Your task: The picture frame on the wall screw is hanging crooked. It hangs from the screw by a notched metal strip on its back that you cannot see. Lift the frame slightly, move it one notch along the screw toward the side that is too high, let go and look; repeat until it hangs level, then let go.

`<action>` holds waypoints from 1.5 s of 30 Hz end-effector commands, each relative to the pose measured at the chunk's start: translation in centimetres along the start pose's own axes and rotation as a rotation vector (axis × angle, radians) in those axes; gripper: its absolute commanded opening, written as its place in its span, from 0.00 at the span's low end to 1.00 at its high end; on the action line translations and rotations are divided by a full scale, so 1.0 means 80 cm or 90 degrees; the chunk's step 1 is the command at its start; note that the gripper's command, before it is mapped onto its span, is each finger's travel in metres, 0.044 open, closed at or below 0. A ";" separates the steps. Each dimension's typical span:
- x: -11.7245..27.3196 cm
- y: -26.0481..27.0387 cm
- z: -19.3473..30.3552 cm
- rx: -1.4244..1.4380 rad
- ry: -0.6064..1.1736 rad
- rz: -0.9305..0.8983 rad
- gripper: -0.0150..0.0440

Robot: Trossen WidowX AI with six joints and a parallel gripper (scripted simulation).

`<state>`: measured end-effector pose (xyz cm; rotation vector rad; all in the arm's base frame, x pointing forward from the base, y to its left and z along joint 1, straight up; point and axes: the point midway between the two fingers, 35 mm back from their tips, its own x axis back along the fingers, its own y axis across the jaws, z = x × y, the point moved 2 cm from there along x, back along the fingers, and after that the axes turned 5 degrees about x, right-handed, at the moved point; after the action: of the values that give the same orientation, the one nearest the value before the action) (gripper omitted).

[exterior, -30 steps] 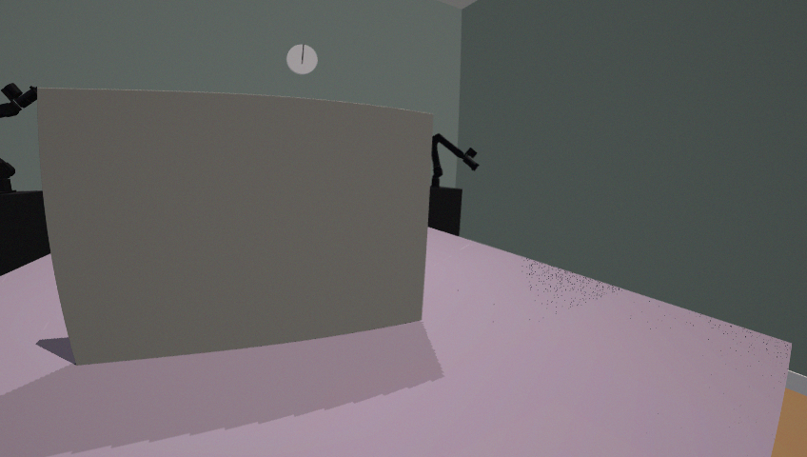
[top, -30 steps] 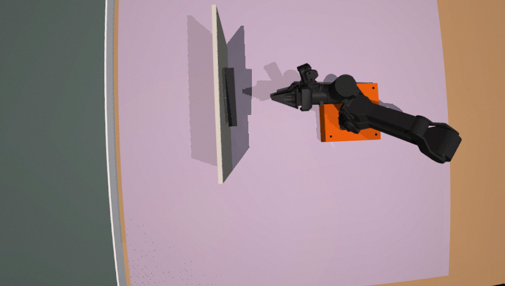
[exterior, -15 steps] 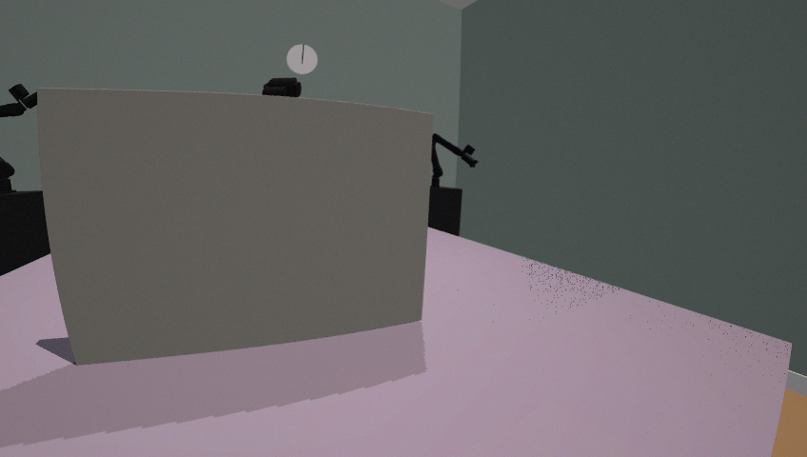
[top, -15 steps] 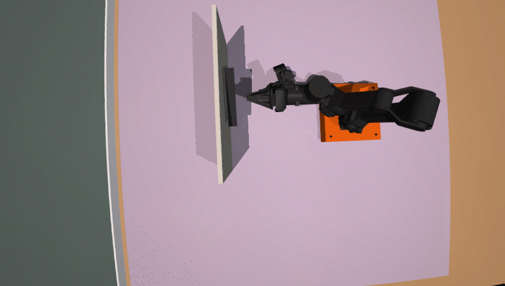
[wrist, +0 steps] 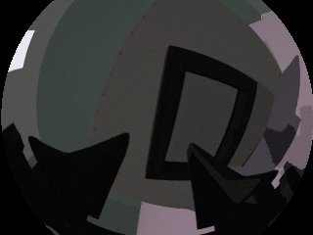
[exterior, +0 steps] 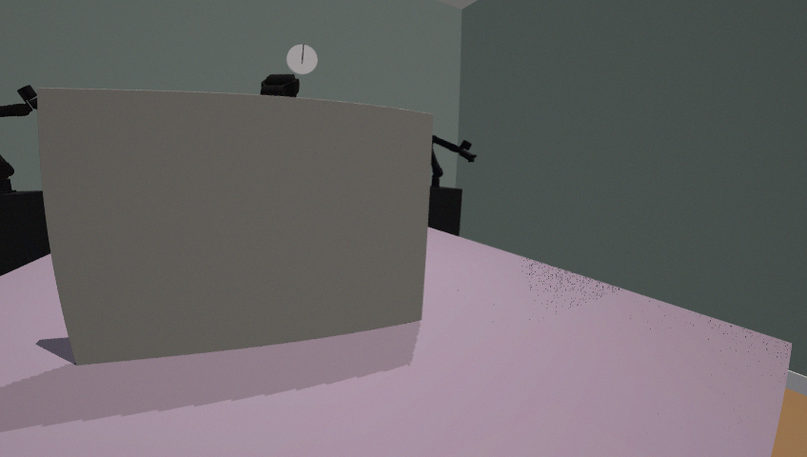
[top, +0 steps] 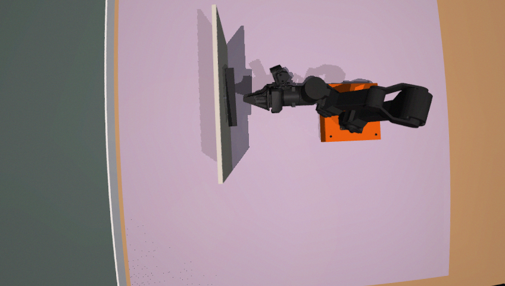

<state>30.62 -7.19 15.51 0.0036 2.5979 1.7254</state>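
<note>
The black picture frame (top: pixel 230 97) (wrist: pixel 163 113) hangs on the near face of the upright grey panel (top: pixel 217 95) (exterior: pixel 237 226) (wrist: pixel 132 93). In the wrist view its side bar is not parallel to the panel's edge, but lens distortion hides how crooked it hangs. The screw and notched strip are hidden. My gripper (top: pixel 244 98) (wrist: pixel 158 143) is partly open and empty. In the top view it points at the frame's middle with a short gap. In the wrist view the right fingertip overlaps the frame's lower bar. The exterior view shows only the panel's back.
The panel stands on the lilac table top (top: pixel 318 212) (exterior: pixel 566 385). The arm's orange base plate (top: pixel 354 131) lies behind the gripper. Other black arms (exterior: pixel 450 144) and a round clock (exterior: pixel 302 58) are in the background. The panel casts shadows on the table.
</note>
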 end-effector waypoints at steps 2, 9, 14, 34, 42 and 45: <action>-0.001 -0.002 0.000 -0.004 -0.002 0.003 0.69; -0.009 -0.001 -0.001 -0.004 -0.002 0.003 0.69; -0.019 -0.001 -0.001 -0.004 -0.002 0.003 0.69; -0.050 -0.001 0.000 -0.004 -0.003 0.001 0.69; -0.050 -0.001 0.000 -0.004 -0.003 0.001 0.69; -0.050 -0.001 0.000 -0.004 -0.003 0.001 0.69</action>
<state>34.61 -7.26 15.61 0.0020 2.5959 1.7259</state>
